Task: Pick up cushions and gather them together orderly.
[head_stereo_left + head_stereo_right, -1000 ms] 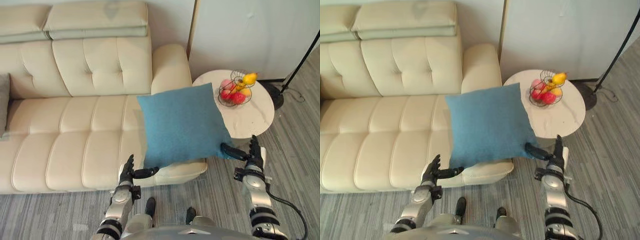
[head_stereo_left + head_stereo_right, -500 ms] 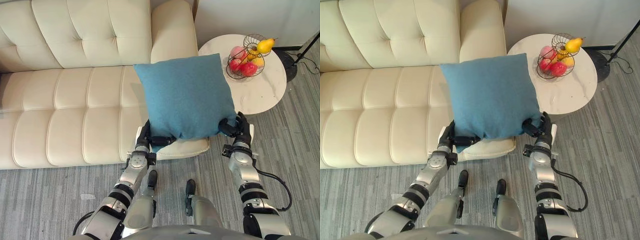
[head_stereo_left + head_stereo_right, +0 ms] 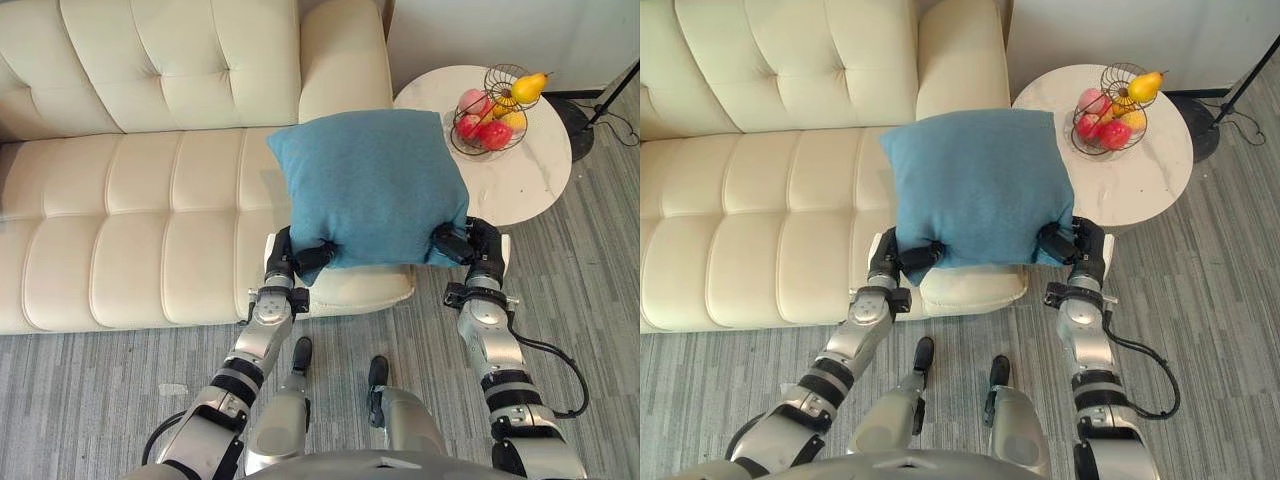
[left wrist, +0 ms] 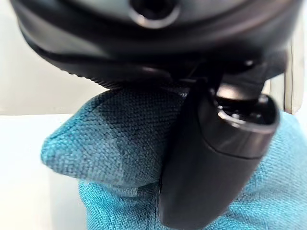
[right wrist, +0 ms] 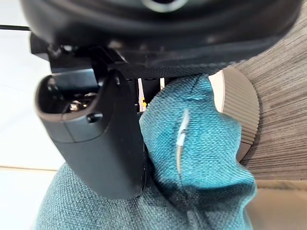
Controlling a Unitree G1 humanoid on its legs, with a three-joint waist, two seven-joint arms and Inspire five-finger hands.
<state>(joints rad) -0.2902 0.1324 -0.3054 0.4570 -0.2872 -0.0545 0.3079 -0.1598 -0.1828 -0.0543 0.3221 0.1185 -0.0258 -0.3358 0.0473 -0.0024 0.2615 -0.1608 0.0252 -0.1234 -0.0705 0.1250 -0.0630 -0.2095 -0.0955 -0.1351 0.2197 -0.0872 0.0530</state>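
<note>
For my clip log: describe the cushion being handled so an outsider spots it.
At the cream sofa's end by the round side table, the left hand and right hand pinch a cushion's near corners. It is square, teal and woven, unlike the cream seats.

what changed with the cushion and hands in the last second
Both hands closed in: the left hand and right hand, open beside the blue cushion's lower corners a second ago, now pinch those corners. The camera also shifted. The sofa, round table and fruit basket stayed put.

Matt, coarse-woven teal cloth cushion (image 3: 372,185); smooth cream leather-look sofa (image 3: 130,210); wire fruit basket (image 3: 495,105).
</note>
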